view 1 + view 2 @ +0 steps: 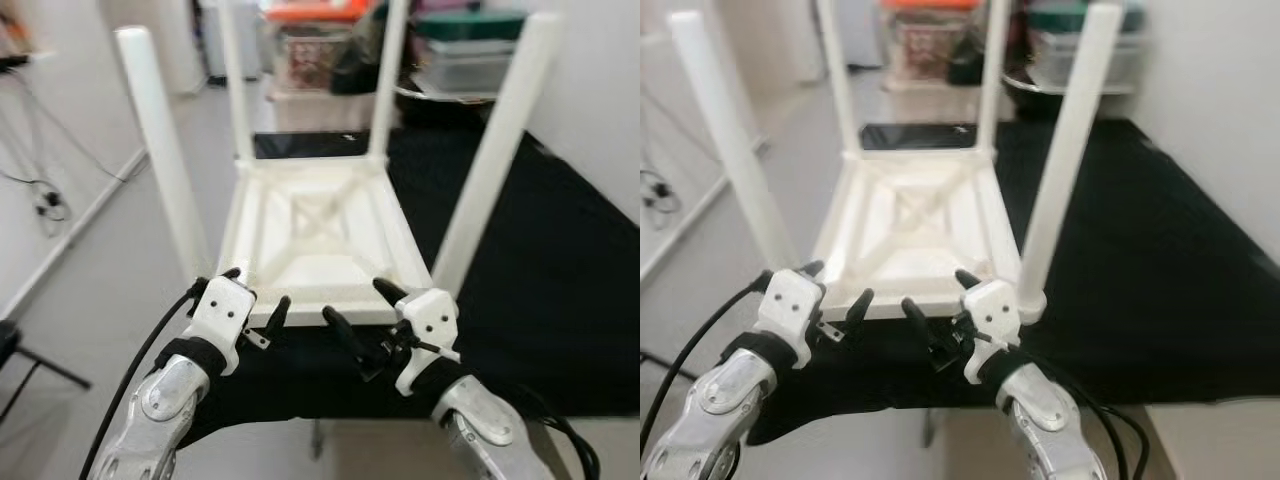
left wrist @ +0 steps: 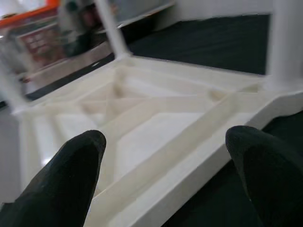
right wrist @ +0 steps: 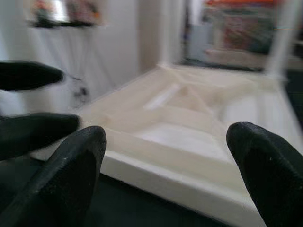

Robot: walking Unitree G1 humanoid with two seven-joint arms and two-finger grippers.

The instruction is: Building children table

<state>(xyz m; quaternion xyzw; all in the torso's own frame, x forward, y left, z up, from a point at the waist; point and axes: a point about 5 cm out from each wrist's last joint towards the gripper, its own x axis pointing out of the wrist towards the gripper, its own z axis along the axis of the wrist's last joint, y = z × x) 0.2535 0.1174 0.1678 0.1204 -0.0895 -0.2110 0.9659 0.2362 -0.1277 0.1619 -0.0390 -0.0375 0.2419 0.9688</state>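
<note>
- Straight ahead of both hands, the white children's table (image 1: 318, 235) lies upside down on the black-covered table (image 1: 560, 290), its underside frame facing up and all four legs standing upright.
- Its near edge runs crosswise, just beyond the fingertips of both hands, so I judge the coming move to be a short forward reach to that rim.
- On the left, the left hand (image 1: 254, 301) hangs released, its fingers spread and holding nothing, close to the near-left leg (image 1: 165, 150).
- On the right, the right hand (image 1: 362, 318) is likewise spread and empty, just beside the foot of the near-right leg (image 1: 495, 150).
- Each hand sits about equally near its own corner; neither touches the frame as far as I can tell.
- Behind the far legs, stacked storage bins (image 1: 470, 50) stand blurred.
- Cables (image 1: 40, 190) hang against the wall at the left.
- No brand, label or writing is readable anywhere.
</note>
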